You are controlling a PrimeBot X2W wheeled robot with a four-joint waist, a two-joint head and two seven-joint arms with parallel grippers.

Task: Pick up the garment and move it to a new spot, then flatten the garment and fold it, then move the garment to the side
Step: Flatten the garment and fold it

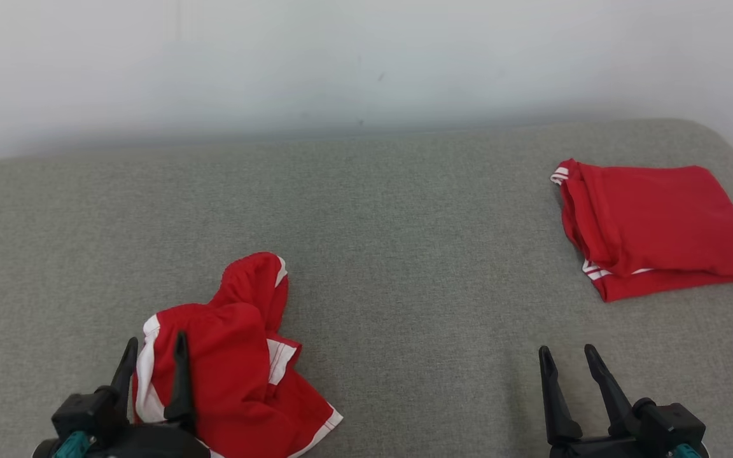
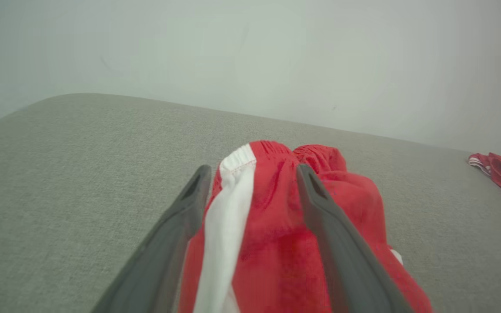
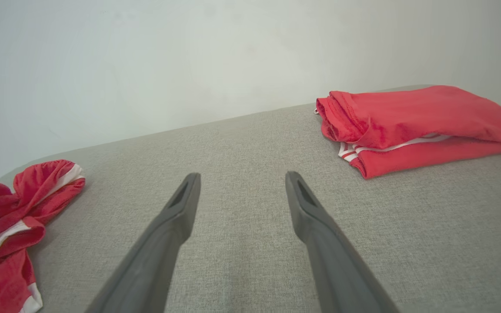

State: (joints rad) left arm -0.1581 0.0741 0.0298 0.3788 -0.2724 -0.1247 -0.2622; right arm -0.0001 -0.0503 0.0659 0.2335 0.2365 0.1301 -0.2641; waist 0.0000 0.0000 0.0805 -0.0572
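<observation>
A grey fabric-covered cushion [image 1: 404, 242] ran the full width of the head view, backed by a plain pale wall [image 1: 366, 57]. At its far right corner lay a folded garment [image 1: 653, 222], red, squared off into a neat stack, with thin white stripes showing along its near and left edges. It sat well apart from everything else. Bare grey cloth stretched between it and the work at the lower left, with nothing standing in either arm's way.

The right gripper [image 1: 566, 348] hovered over bare cushion at the lower right, its two dark fingers spread apart and holding nothing.

The crumpled garment [image 1: 233, 356] lay on the near left part of the cushion, just in front of the robot. It was bright red, bunched into a loose heap, with a broad white band down its left side, narrow white trim at the lower hem, and a gathered, elastic-looking edge at the top of the heap in the left wrist view. One rumpled lobe reached up and to the right.

The left gripper [image 1: 156, 338] sat over the heap's left part with its fingers [image 2: 189, 204] wide apart, the white band and red cloth showing between them. Whether the fingers touched the fabric could not be told from these angles.
</observation>
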